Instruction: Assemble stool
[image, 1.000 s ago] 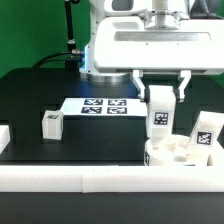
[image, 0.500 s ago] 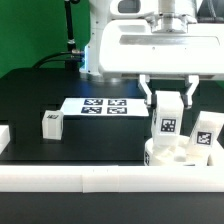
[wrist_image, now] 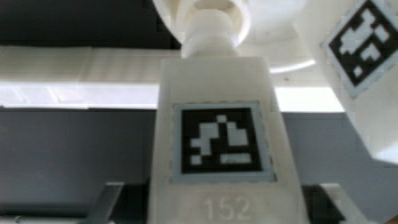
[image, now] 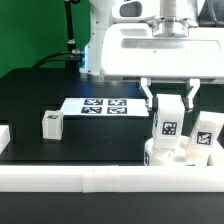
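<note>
gripper point(image: 168, 102) tilted, pointing mostly down (arm above), fingers point(image: 147, 94) clamped on leg point(image: 167, 126).

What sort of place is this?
Probably a robotics lab bench: a black table fenced by white border bars, a marker board of printed tags, and the arm's tool holding a tagged stool leg.

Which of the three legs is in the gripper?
The middle leg, upright over the seat, clamped by the gripper; the lone leg and the leaning leg are untouched.
</note>
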Action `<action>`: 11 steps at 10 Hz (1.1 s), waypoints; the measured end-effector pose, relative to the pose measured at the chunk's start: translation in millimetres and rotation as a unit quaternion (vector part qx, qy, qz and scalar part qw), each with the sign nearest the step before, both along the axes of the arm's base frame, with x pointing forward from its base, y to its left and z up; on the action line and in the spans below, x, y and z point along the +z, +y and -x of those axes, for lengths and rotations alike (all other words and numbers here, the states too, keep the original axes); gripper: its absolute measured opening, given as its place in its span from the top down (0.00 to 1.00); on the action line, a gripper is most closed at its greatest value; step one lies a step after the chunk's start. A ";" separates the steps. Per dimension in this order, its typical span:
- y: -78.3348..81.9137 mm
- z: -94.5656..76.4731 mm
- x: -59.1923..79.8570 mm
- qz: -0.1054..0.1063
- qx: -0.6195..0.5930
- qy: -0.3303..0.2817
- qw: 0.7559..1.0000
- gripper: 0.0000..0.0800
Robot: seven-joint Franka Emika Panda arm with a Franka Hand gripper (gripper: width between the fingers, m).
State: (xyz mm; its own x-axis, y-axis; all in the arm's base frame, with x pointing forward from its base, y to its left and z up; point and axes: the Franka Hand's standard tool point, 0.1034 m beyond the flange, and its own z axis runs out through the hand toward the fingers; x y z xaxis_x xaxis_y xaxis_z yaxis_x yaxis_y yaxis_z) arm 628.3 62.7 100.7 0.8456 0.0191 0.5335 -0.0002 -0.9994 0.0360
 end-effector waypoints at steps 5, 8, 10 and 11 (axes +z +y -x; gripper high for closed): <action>1.2 5.7 -2.6 0.001 0.002 -0.001 1.000 0.58; 5.2 6.7 -8.9 0.002 0.002 -0.013 1.000 0.58; 5.7 9.1 -9.7 0.002 -0.001 -0.026 1.000 0.58; 6.2 11.4 -10.6 0.003 -0.002 -0.037 0.999 0.58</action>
State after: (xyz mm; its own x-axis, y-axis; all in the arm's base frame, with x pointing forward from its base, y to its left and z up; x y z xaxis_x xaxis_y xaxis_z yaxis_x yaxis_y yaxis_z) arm 617.0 68.9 90.1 0.8041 0.0187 0.5942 -0.0070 -0.9991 0.0409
